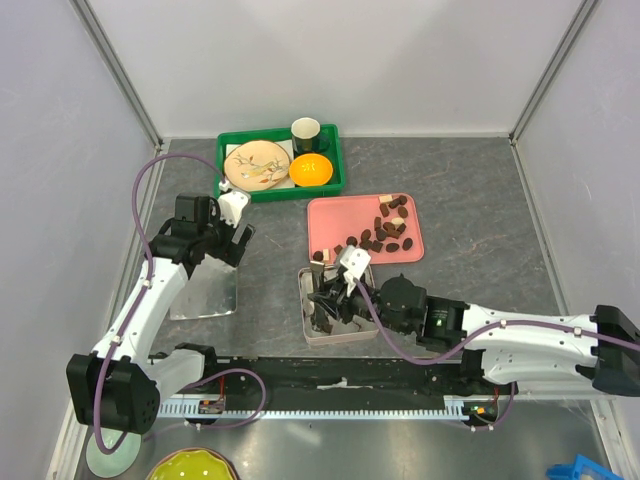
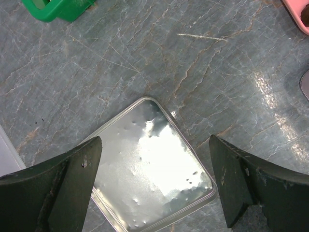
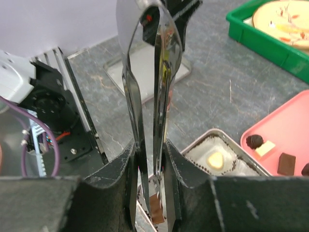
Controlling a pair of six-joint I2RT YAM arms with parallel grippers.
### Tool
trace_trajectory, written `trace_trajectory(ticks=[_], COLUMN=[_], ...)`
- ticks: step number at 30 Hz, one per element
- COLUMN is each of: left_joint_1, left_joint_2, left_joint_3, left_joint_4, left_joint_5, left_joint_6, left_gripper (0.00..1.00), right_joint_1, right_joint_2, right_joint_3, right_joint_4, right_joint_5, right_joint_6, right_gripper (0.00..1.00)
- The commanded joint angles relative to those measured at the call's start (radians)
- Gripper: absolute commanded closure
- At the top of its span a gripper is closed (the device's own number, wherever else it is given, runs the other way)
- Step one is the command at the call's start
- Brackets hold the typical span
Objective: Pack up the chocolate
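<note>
Steel tongs [image 3: 161,72] pinched between right fingers [image 3: 120,179] | left fingers [image 2: 63,188] spread | chocolate [image 1: 366,240] on pink tray [image 1: 335,215], long axes mixed

**gearhead_j:** Lighting's bright and even, clearly from overhead. The top view is sharp, with just soft shadows on the table [image 1: 470,190].

**tinbox22:** Yep. On the left wrist cam the metal lid [image 2: 154,169] is blown out white in the middle. On the right wrist cam the tongs [image 3: 145,72] are all mirror reflections, and the dark fingers [image 3: 116,191] up close look soft.
</note>
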Motion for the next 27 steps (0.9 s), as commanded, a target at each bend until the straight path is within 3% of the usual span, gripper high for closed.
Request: trace_trajectory(ticks=[1,27], left_joint_1=[0.002,0.002], left_joint_2=[-0.022,-0.039], left_joint_3=[0.021,0.009], left_joint_4=[0.005,0.003], left_joint_5=[-0.012,-0.017], left_joint_6=[0.012,0.029], left_gripper=[0.01,0.01], right_joint_1=[0.006,0.006], right_joint_2=[0.028,0.1], right_joint_3=[-0.015,-0.061], right_joint_4=[0.102,0.264], right_joint_5=[0.032,0.063], right_joint_6=[0.014,0.017], right_gripper=[0.87,0.86])
